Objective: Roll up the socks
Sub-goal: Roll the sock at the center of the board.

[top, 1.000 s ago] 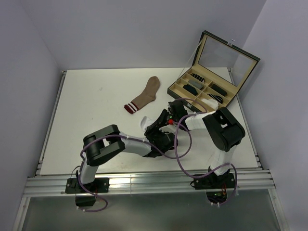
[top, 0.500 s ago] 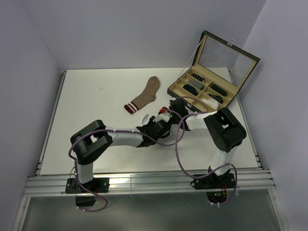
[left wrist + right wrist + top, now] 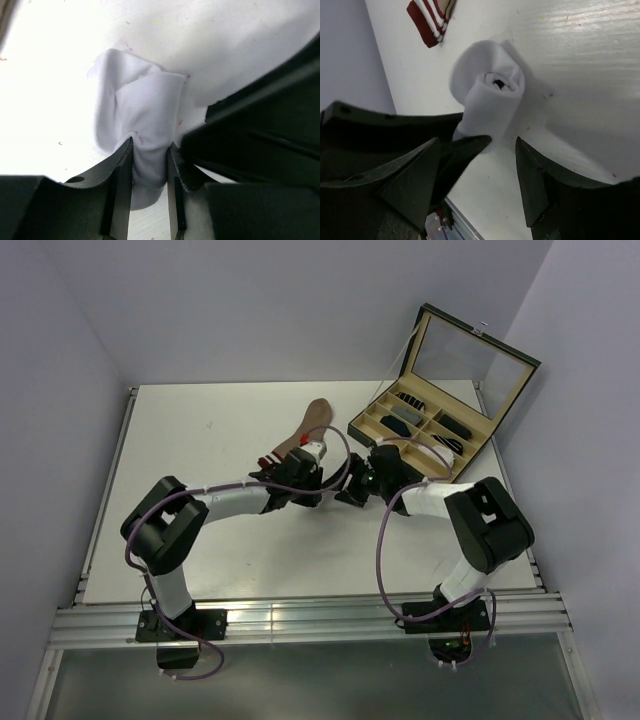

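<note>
Grip on white sock (image 3: 145, 110), left side only.
Your left pincer (image 3: 150, 145) clamps the rolled sock on the surface (image 3: 200, 440); your right pincer (image 3: 479, 142) stands released around it. Brown sock (image 3: 312, 420) lies nearby.

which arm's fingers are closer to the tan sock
Left. The left fingers pinch the white sock close beside the cuff of the tan sock; the right fingers stand open farther off, the white sock lying between them and that cuff.
</note>
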You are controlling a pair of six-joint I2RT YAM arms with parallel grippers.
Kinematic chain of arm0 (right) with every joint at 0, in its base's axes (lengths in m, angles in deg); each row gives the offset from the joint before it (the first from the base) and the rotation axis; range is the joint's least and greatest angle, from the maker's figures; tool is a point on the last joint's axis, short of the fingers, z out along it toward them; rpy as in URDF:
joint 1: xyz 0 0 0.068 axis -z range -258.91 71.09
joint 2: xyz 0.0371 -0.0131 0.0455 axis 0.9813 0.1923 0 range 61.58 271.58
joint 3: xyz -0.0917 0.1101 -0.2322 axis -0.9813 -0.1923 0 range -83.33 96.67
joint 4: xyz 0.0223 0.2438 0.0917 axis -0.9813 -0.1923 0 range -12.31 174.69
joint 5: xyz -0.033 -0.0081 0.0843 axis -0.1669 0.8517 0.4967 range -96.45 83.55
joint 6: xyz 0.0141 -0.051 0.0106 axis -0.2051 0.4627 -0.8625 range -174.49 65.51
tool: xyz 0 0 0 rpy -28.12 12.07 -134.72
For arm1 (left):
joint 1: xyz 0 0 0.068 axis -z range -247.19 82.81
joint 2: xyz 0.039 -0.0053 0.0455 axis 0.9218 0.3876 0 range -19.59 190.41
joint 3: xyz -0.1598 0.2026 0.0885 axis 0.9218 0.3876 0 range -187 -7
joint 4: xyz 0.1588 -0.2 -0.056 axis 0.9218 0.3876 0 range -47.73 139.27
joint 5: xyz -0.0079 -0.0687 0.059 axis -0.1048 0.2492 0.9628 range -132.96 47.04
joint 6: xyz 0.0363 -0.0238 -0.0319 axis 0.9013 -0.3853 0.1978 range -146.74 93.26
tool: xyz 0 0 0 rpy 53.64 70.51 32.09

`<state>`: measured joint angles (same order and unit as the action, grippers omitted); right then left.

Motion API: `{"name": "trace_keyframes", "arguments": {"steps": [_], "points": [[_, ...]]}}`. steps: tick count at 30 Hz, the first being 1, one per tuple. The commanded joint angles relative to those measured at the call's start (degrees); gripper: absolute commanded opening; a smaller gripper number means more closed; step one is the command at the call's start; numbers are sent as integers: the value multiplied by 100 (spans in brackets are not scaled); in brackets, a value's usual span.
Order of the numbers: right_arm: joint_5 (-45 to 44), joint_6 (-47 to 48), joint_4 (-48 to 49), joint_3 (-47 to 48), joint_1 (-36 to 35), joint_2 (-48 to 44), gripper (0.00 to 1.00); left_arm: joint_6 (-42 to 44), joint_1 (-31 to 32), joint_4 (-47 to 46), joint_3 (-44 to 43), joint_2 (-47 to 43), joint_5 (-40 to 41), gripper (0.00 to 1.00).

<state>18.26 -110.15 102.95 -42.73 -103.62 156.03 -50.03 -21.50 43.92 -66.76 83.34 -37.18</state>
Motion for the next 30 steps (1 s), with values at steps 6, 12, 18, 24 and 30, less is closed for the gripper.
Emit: {"name": "trace_keyframes", "arguments": {"steps": [6, 12, 18, 24, 30], "points": [[192, -76, 818, -465, 54, -112, 69, -958, -763, 169, 185, 306, -1702, 9], [228, -437, 1644, -667, 54, 187, 69, -1380, -1045, -112, 439, 438, -2300, 10], [96, -736, 2093, -729, 45, 564, 70, -1565, -1247, -349, 536, 578, -2625, 11], [-80, -824, 2295, -676, 54, 916, 70, -1740, -1370, -569, 668, 666, -2916, 11], [-19, -999, 2577, -597, 45, 1286, 70, -1863, -1414, -754, 782, 710, -3197, 11]]}}
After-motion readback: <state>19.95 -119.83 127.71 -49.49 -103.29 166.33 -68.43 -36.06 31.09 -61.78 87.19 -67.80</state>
